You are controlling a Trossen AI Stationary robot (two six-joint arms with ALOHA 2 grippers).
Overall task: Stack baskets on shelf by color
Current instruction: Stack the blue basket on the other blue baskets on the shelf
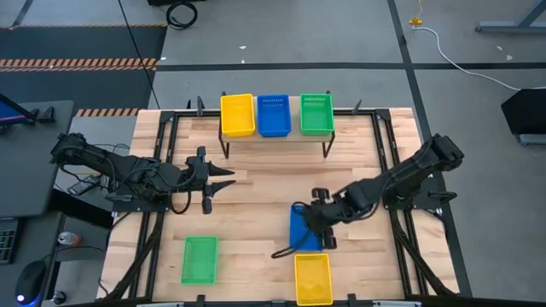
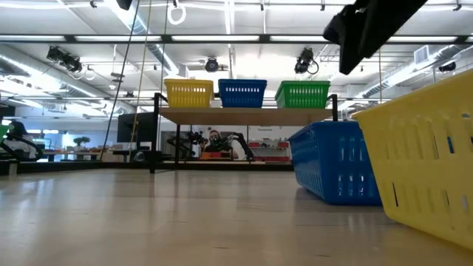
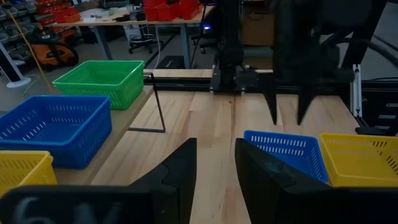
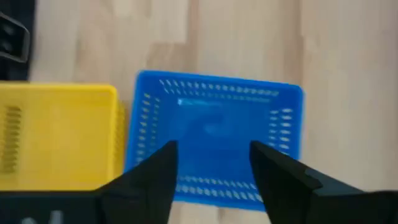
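We worked at a slatted wooden table [image 1: 256, 213] in a large hall with ceiling lights and workbenches beyond it. The shelf [image 1: 275, 138] stood at the table's far edge, its long axis running across the table. On it sat a yellow basket [image 1: 238, 114], a blue basket [image 1: 274, 115] and a green basket [image 1: 316, 113] side by side, each with its long axis pointing front to back.

Three baskets lay on the table: a second green one [image 1: 200, 259] near the front left, a second yellow one [image 1: 313, 278] at the front edge, and a second blue one [image 4: 214, 140] just behind it, all lengthwise front to back.

Our right arm reached in from the right, its right gripper [image 4: 211, 180] hanging above the loose blue basket, jaws apart and grasping nothing. Our left gripper [image 3: 214, 171] hovered left of centre, pointing right, jaws parted and empty.
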